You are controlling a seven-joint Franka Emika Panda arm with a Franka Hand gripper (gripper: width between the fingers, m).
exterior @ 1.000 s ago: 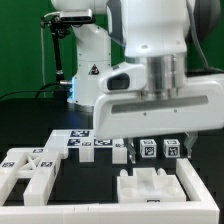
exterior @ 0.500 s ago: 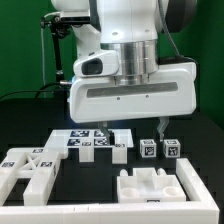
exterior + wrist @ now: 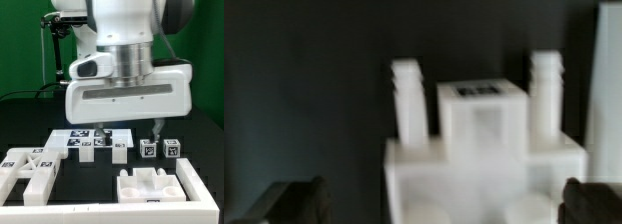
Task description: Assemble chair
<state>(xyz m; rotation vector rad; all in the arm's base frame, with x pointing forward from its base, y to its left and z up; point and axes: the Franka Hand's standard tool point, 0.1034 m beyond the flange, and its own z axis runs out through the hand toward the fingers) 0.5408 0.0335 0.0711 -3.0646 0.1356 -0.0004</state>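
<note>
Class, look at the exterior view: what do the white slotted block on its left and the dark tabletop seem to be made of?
Slotted block: probably moulded or printed plastic with a matte white finish. The colour is uniform, the edges are crisp and no grain shows.
Tabletop: black and matte, perhaps cloth or a mat. It shows no reflections, and the exact material cannot be told.

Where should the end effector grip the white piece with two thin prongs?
Probably across the wide base of the pronged piece, from straight above: its outer sides look flat and parallel, while the prongs flank the tagged middle block.
</note>
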